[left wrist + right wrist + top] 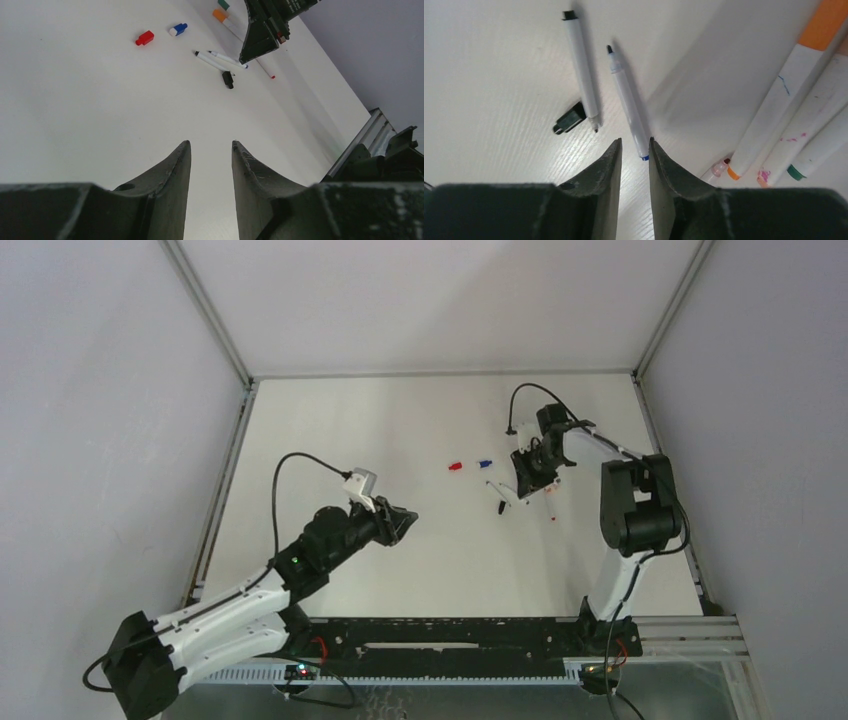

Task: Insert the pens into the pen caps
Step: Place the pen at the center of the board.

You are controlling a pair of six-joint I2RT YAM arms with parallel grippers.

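White slim pens (583,75), stubby black cap (569,120) | left gripper (211,150), right gripper (635,145): narrowly parted, empty

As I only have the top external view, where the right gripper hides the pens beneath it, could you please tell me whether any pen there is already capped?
Observer: Yes. The right wrist view shows an orange-capped pen lying beside the right gripper.
Operator: Thank you. Is that gripper holding anything?
Observer: No. Its jaws stand open, and a blue-ended pen lies loose just beneath them.
Operator: And how does the black cap lie relative to its pen?
Observer: The black cap lies right beside the writing tip of the black-ended pen, not on it.
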